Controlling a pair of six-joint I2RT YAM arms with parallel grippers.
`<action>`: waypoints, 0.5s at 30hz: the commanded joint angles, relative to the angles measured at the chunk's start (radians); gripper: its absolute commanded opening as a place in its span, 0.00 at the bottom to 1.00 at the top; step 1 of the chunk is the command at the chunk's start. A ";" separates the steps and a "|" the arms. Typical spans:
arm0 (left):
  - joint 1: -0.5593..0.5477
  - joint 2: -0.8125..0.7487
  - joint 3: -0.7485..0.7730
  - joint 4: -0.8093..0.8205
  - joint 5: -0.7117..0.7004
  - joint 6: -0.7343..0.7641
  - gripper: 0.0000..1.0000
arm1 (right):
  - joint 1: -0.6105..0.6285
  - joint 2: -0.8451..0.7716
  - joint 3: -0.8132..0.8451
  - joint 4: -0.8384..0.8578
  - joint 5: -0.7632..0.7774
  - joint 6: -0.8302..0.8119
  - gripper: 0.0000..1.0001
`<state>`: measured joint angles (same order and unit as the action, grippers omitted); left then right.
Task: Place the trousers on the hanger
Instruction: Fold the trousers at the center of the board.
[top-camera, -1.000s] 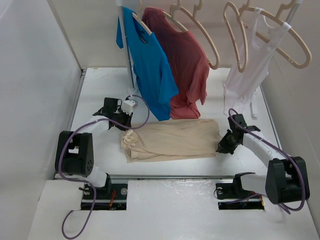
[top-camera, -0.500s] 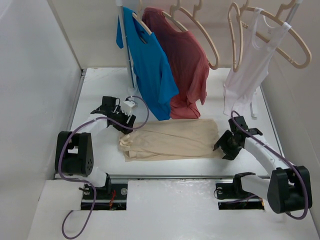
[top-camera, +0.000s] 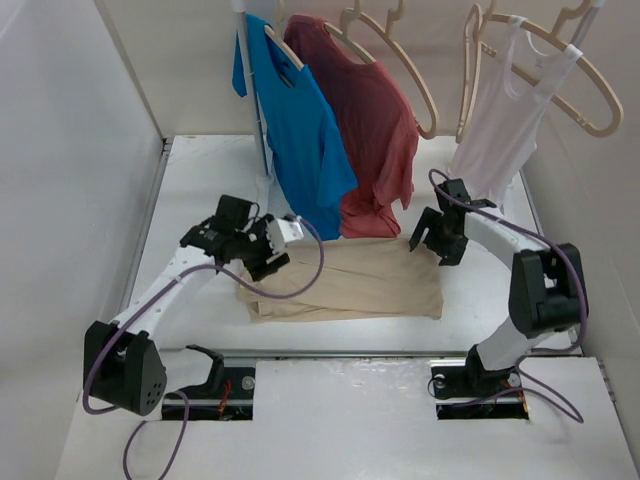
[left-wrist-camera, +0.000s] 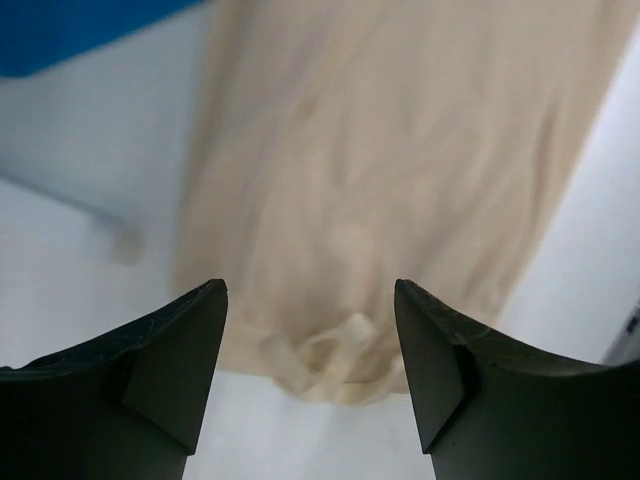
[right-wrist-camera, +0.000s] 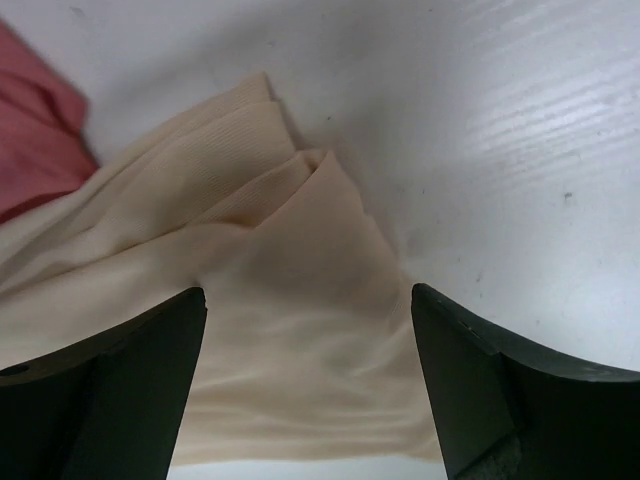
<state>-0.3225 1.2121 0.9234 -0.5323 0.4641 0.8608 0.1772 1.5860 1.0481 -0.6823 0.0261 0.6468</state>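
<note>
Top external view: we see left gripper (top-camera: 264, 254) and right gripper (top-camera: 431, 240), both spread wide, hovering over opposite ends of folded trousers (top-camera: 350, 282).

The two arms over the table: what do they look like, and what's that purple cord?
Both the left arm and the right arm are slim white tubes joined by chunky black joints. A thin purple cable loops loosely along each, likely wiring. The jaws are two blunt, dark wedges.

trousers (top-camera: 350, 280): plain beige
hanger (top-camera: 420, 88): pale wood beige
left tee (top-camera: 300, 140): bright blue
right tee (top-camera: 375, 120): dull red
vest (top-camera: 495, 130): white
tabletop (top-camera: 200, 170): white
left pincer (left-wrist-camera: 310, 380): black
right pincer (right-wrist-camera: 310, 380): black
cables (top-camera: 300, 285): purple
</note>
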 joint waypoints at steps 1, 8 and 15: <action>-0.082 -0.014 -0.119 -0.095 -0.041 0.078 0.65 | -0.011 0.049 0.049 0.047 0.002 -0.096 0.88; -0.253 -0.014 -0.341 0.062 -0.214 -0.003 0.63 | -0.065 0.180 0.035 0.125 -0.090 -0.118 0.64; -0.273 -0.036 -0.437 0.097 -0.294 0.055 0.14 | -0.134 0.180 0.061 0.167 -0.127 -0.108 0.20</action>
<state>-0.5877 1.1816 0.5442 -0.4095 0.2256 0.8951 0.0593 1.7573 1.0832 -0.5835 -0.1062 0.5495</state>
